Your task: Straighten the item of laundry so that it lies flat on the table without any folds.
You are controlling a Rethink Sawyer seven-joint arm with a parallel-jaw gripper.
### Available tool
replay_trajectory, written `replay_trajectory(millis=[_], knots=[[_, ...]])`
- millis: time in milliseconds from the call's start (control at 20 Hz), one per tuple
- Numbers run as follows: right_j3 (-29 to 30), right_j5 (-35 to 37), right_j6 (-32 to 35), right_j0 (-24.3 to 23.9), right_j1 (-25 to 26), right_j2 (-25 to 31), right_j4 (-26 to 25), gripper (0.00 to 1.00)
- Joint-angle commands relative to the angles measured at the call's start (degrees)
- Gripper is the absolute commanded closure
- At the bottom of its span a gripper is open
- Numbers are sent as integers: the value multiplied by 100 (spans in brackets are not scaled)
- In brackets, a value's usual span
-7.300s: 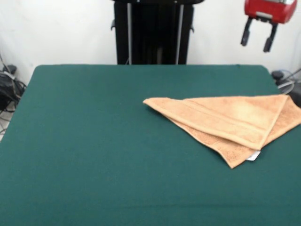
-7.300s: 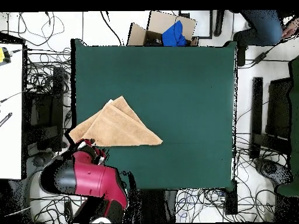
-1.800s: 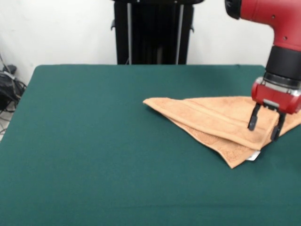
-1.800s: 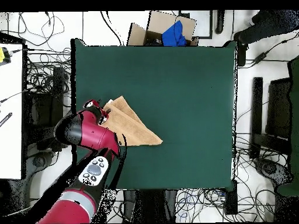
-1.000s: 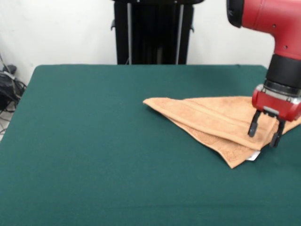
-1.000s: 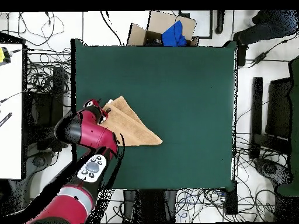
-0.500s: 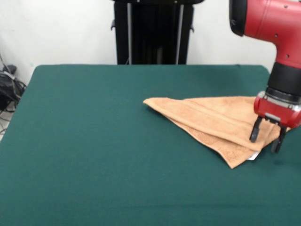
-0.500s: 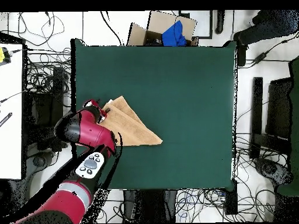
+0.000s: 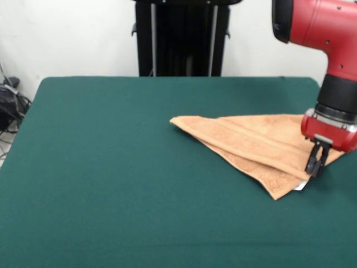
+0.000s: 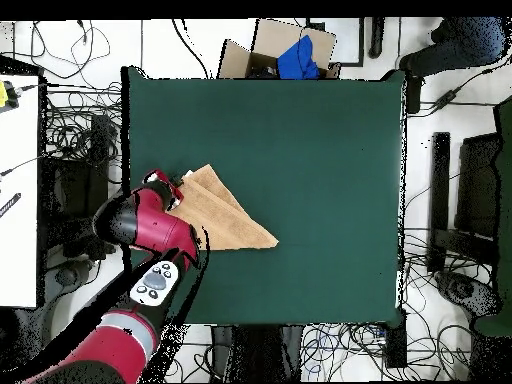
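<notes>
The item of laundry (image 9: 262,142) is a peach-orange towel folded over itself into a rough triangle. It lies at the right of the green table (image 9: 111,167), with a small white tag (image 9: 301,185) peeking out at its near corner. My gripper (image 9: 314,163) is low over the folded layer's near right corner, its fingers shut together just above the cloth edge. In the overhead view the towel (image 10: 228,218) lies near the table's (image 10: 300,150) left edge, and the red arm (image 10: 150,225) covers its left part and hides the gripper.
The towel's right end reaches close to the table's right edge (image 9: 334,103) in the front view. Off the table, a cardboard box (image 10: 280,52) holds something blue, cables (image 10: 80,150) lie on the floor, and a white desk (image 10: 18,180) stands at the left.
The gripper has stayed just above the towel's near right corner over the last second. Its fingers, spread apart half a second ago, have now shut just above the folded edge. The towel lies as before.
</notes>
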Motion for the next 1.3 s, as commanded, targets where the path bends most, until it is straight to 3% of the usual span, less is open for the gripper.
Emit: replay_trajectory(millis=[50,500,550,1300], knots=[[-13,-192,1153,-164,12,448,103,100],[73,-224,1124,-186,-48,482,11,100],[133,-335,1148,-247,-86,586,-75,0],[193,-314,1102,-253,-47,638,-115,0]])
